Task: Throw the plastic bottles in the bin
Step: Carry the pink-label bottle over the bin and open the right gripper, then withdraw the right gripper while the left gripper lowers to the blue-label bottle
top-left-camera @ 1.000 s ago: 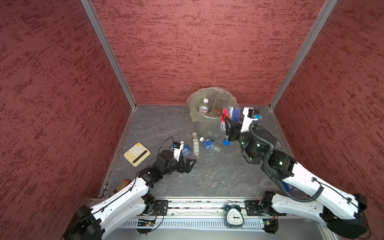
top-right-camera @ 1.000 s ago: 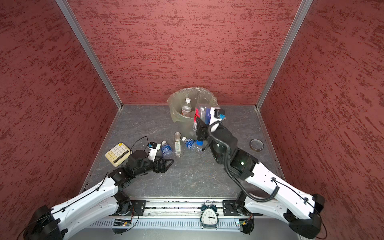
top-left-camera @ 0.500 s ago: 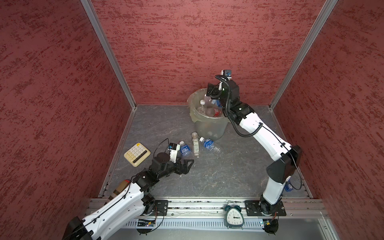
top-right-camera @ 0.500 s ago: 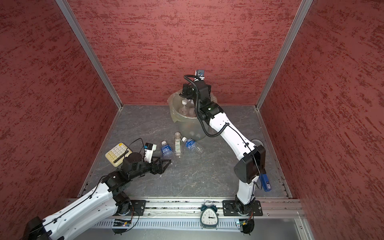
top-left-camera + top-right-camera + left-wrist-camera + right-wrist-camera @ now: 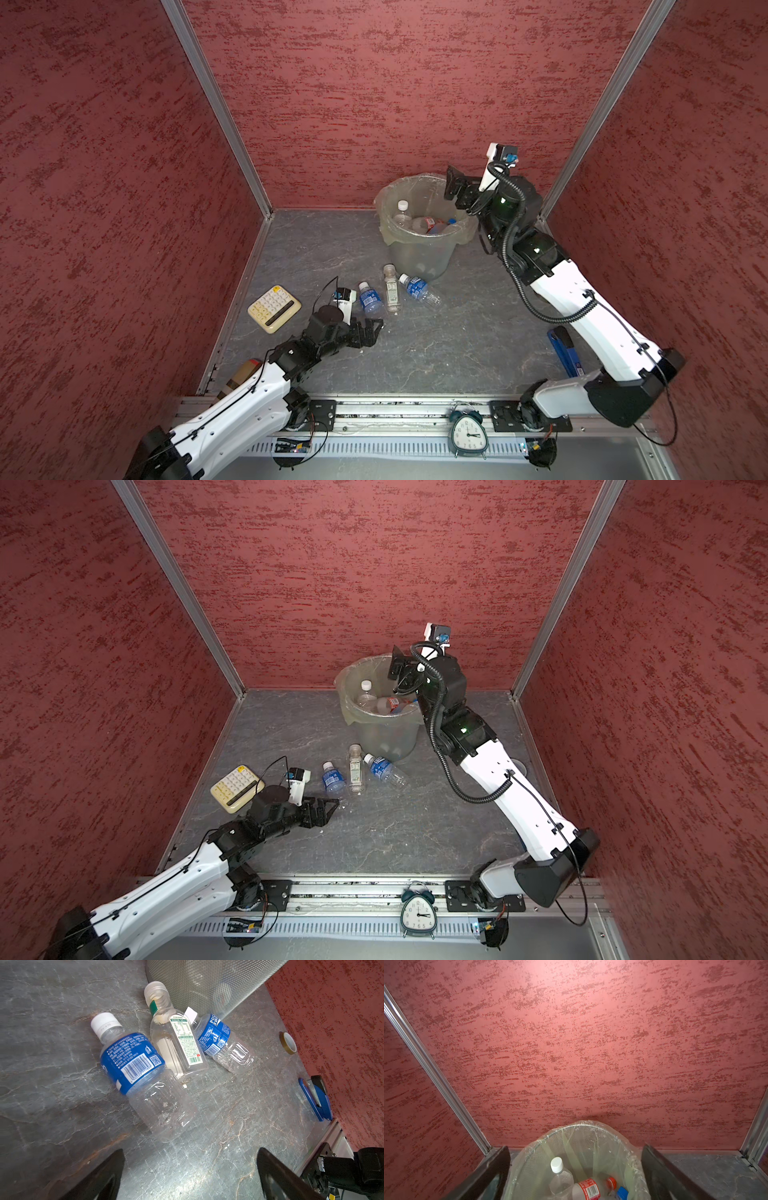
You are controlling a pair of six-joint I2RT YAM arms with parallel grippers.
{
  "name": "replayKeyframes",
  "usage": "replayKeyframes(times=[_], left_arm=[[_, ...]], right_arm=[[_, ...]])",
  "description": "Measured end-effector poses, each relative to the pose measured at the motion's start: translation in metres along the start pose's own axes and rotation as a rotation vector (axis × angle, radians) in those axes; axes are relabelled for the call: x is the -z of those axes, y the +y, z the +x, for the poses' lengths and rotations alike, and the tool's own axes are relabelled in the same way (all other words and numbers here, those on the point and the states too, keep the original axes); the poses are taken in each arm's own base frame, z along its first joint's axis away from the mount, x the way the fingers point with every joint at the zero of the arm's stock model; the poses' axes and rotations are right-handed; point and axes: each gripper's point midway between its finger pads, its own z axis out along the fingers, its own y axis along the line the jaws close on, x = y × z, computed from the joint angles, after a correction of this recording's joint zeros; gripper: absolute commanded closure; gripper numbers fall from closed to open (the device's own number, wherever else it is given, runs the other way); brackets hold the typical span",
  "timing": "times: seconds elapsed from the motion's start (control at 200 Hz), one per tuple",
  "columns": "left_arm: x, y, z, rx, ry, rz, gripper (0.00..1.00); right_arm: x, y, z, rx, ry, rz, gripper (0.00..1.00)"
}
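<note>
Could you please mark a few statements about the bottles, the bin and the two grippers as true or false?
1. On the table lie three plastic bottles, in front of the bin. True.
2. The right gripper grips a bottle. False: it is open and empty, above the bin's rim.
3. The bin is empty. False: several bottles lie inside it.
4. The left gripper is open, low and close to the bottles on the table. True.
5. The calculator is in the bin. False: it lies on the table near the left wall.
</note>
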Motion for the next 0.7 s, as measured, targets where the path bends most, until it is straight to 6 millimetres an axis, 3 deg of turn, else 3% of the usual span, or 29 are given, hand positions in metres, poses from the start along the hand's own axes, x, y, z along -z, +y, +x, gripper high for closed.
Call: replayKeyframes(times=[0.185, 0.491, 0.701], left_arm=[[0.000, -0.001, -0.004, 0.015, 0.001, -0.012, 0.01], [-0.008, 0.003, -0.015, 0.047, 0.029, -0.083, 0.03], [-0.018, 0.011, -0.022, 0.091, 0.048, -0.151, 0.02]], right_arm=[[0.011, -0.015, 0.053, 0.023, 0.094, 0.013, 0.01], [0.043, -0.038, 0.111, 0.003, 0.182, 0.012, 0.01], [0.064, -0.057, 0.162, -0.021, 0.267, 0.027, 0.01]])
